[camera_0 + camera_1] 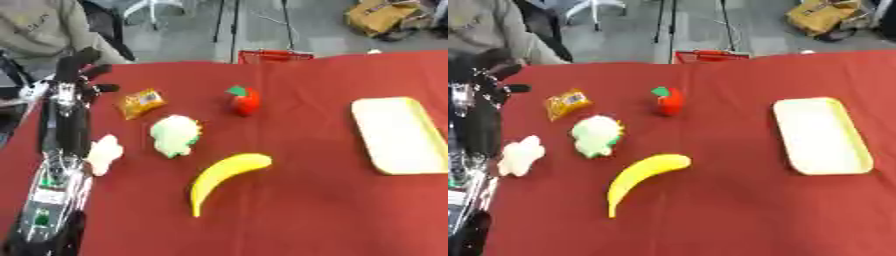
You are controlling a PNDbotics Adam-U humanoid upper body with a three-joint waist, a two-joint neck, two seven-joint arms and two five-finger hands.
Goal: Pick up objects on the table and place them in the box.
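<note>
Red cloth covers the table (297, 210), with grey floor, stand legs and a red wire basket (276, 55) beyond its far edge.

Task objects lie in a cluster to the right of the left hand (80, 70):
- Orange packet (142, 102): nearest the hand, just to its right and slightly nearer the camera, not touching it.
- Pale green and white plush item (175, 135): nearer the camera than the packet, well below the hand.
- White plush item (105, 154): just beside the left forearm (63, 130), on its right edge; contact cannot be confirmed.
- Red fruit with a green leaf (245, 100): farther right of the hand than the packet, upright, standing apart from the other items.
- Yellow banana (223, 177): nearest the camera of the group, lying flat, its curve running from upper right to lower left.

Pale yellow box (398, 134): a shallow tray-like container at the far right of the table, well apart from the hand and from all objects. Nothing lies inside it.

Left hand state: released; dark fingers spread and extended toward the far table edge, grasping nothing. It sits at the upper left of the cloth, the arm running down the left side.
</note>
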